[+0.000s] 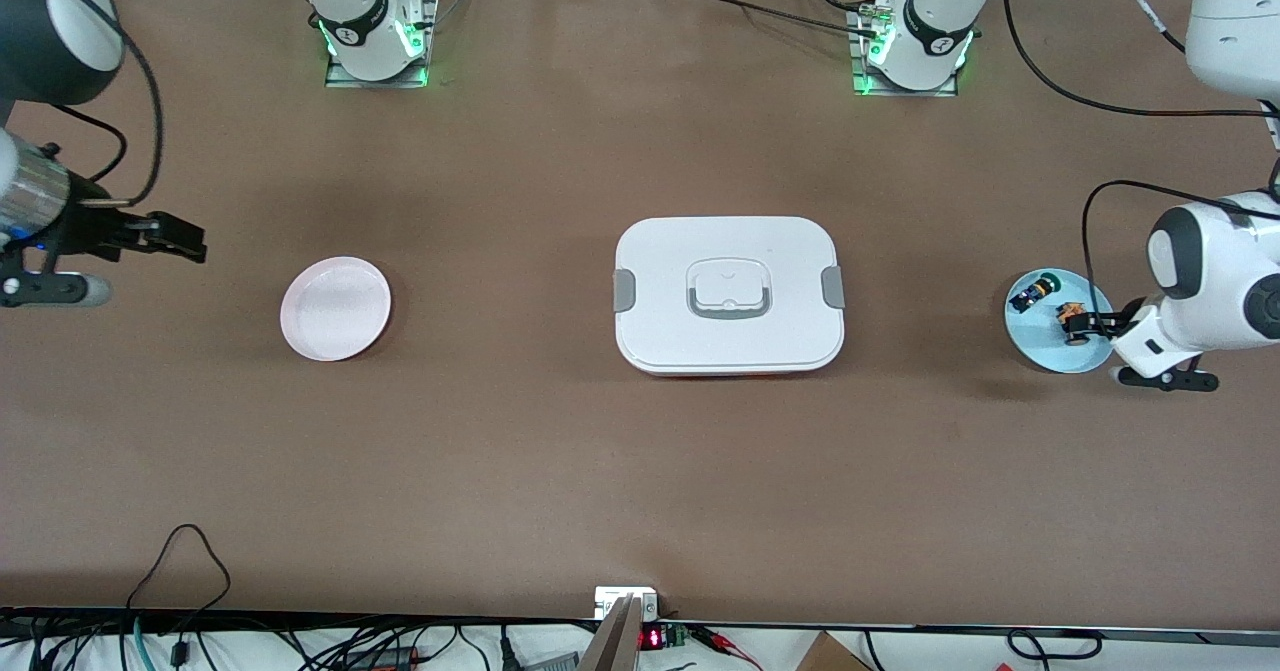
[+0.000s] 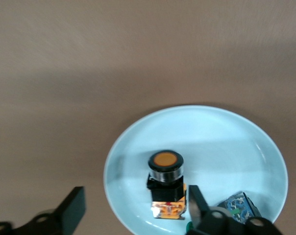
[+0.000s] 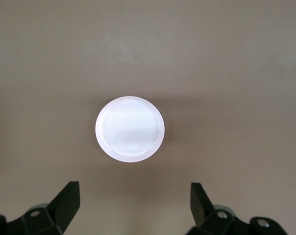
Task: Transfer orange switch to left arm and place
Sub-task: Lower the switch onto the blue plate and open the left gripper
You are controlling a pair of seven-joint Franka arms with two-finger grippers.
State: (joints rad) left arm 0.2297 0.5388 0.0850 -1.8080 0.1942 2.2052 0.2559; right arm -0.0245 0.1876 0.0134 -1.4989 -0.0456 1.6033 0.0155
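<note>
The orange switch [image 1: 1071, 311] [image 2: 166, 188], black with an orange button and an amber block end, lies on a light blue plate [image 1: 1040, 346] [image 2: 211, 142] at the left arm's end of the table. My left gripper [image 1: 1076, 327] [image 2: 135, 205] is low over that plate and open. The switch sits between its fingers, close to one finger [image 2: 196, 203] and well clear of the other. My right gripper [image 1: 190, 241] [image 3: 133, 200] hangs open and empty over the table at the right arm's end. The white box [image 1: 728, 296] stands mid-table between the arms.
A small blue-black part [image 1: 1030, 294] [image 2: 238, 205] shares the blue plate. A pale pink plate [image 1: 335, 308] [image 3: 130, 129] lies empty between the box and the right gripper. Cables run along the table edge nearest the front camera.
</note>
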